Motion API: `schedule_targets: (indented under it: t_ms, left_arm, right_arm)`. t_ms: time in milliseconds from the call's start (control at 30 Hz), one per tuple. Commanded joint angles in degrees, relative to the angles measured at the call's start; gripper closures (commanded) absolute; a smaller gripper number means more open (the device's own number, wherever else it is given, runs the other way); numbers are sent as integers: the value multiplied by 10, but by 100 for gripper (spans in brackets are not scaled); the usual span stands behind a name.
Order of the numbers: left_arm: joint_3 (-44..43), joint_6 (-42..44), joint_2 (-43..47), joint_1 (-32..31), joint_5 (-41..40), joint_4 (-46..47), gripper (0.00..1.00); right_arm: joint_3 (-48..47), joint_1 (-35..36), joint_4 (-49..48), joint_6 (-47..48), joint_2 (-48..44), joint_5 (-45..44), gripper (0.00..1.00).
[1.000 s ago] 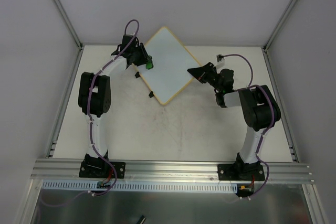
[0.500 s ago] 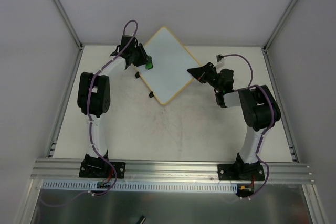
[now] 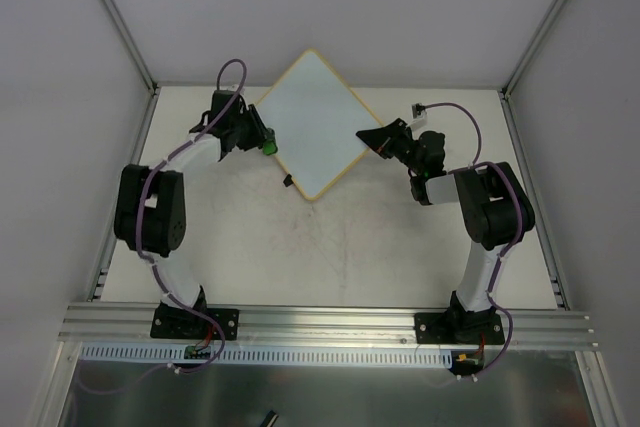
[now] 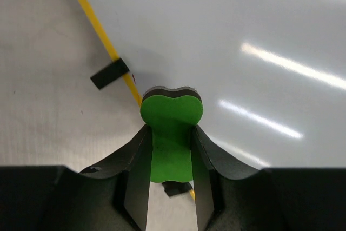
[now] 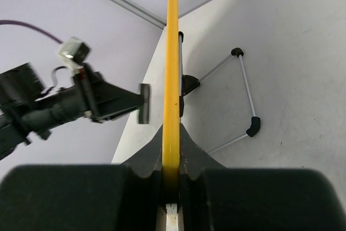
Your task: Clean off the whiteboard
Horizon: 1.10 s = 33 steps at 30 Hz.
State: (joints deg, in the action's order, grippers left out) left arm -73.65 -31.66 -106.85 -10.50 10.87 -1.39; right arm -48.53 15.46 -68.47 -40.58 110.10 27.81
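right end effector (image 5: 171, 144) clamped on the whiteboard (image 3: 315, 127) at its right rim | left end effector (image 4: 170, 136) clamped on green eraser (image 4: 172, 113), pad at the whiteboard's left rim beside a black clip (image 4: 110, 73) | whiteboard sits cornerwise toward the far side of the desk (image 3: 340, 247) | advice: press pad flat, sweep overlapping strokes rightward, right grip firm

Top view overhead, wide — wrist views close; all share whiteboard (image 3: 312, 119).
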Motion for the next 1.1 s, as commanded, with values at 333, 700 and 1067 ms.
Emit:
schedule_targets:
  t_ms: [333, 700, 1067]
  left_arm:
    - [150, 63, 356, 0, -76, -130, 100]
    - [255, 63, 335, 7, -67, -136, 100]
    - [207, 72, 241, 7, 17, -59, 100]
  right_arm:
    - [-18, 16, -15, 27, -36, 16, 100]
    - [-20, 24, 36, 51, -53, 8, 100]
    - [-26, 29, 36, 51, -46, 12, 100]
